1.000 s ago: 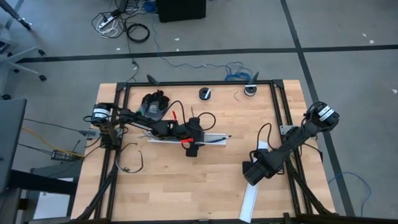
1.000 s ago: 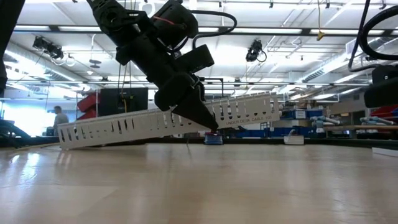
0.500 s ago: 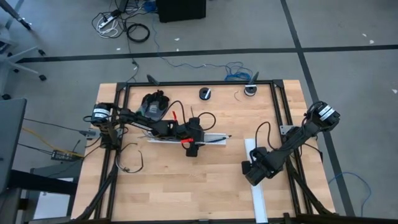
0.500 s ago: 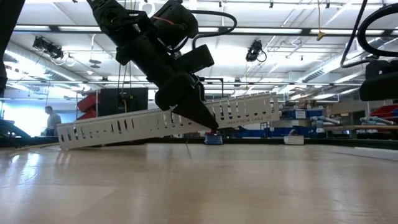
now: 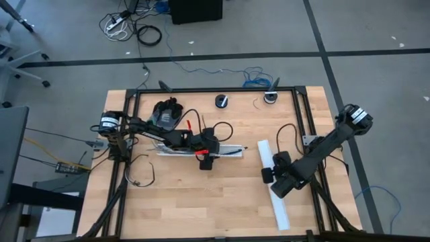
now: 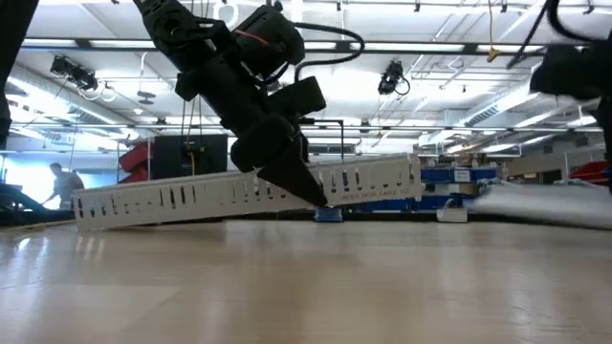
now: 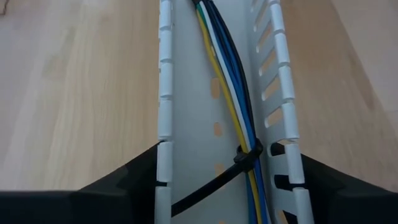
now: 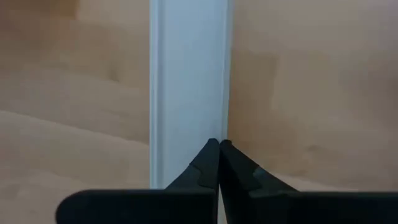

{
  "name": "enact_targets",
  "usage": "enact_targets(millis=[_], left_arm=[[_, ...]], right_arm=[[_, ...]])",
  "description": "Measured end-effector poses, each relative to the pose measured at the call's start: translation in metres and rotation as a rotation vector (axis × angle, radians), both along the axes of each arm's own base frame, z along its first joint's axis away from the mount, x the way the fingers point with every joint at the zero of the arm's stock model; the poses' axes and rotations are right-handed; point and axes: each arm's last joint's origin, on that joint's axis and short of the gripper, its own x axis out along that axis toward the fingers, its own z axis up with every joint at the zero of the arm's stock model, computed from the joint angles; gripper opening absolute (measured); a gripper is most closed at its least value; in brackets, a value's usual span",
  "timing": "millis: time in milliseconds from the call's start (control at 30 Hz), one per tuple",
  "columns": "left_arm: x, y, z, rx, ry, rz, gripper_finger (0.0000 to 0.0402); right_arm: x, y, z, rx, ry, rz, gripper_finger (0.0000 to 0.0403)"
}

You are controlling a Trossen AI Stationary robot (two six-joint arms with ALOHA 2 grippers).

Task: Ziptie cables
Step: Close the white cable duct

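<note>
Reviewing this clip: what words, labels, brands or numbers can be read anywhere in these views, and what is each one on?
No text can be read in any view.
White slotted duct: a dark line of print shows on its side wall in the low view, near the left tool, but it is too small and blurred to read.
Cables, black zip tie and white cover strip: no markings visible.

Bare table [image 5: 195,202] lies open between the slotted duct [image 5: 232,150] and white cover strip [image 5: 280,213].
</note>
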Motion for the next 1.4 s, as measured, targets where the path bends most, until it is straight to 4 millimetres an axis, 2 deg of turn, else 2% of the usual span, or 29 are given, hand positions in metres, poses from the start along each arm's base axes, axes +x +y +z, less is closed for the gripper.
enact_targets(millis=[167,367,700,1000,1133,1400], left_arm=[[0.0,0.0,0.0,-0.062,-0.004,-0.028,0.0243],[0.003,-0.005,0.003,-0.18,-0.042,-0.151,0.0243],[0.006,-0.002,0.009,-0.304,-0.104,-0.227,0.0243],[0.011,-0.005,0.018,-0.395,-0.195,-0.321,0.0243],[0.007,-0.001,0.014,-0.396,-0.223,-0.313,0.0243],[-0.003,0.013,-0.015,-0.428,-0.229,-0.253,0.0243]], right_arm=[[-0.02,-0.007,0.022,-0.129,-0.026,0.042,0.0001],[-0.032,-0.011,0.039,-0.354,-0.235,0.138,0.0001],[-0.046,-0.013,0.055,-0.735,-0.479,0.299,0.0],[-0.049,-0.019,0.067,-0.947,-0.63,0.374,0.0],[-0.055,-0.024,0.074,-1.002,-0.658,0.409,0.0],[-0.069,-0.041,0.094,-1.065,-0.675,0.456,0.0]])
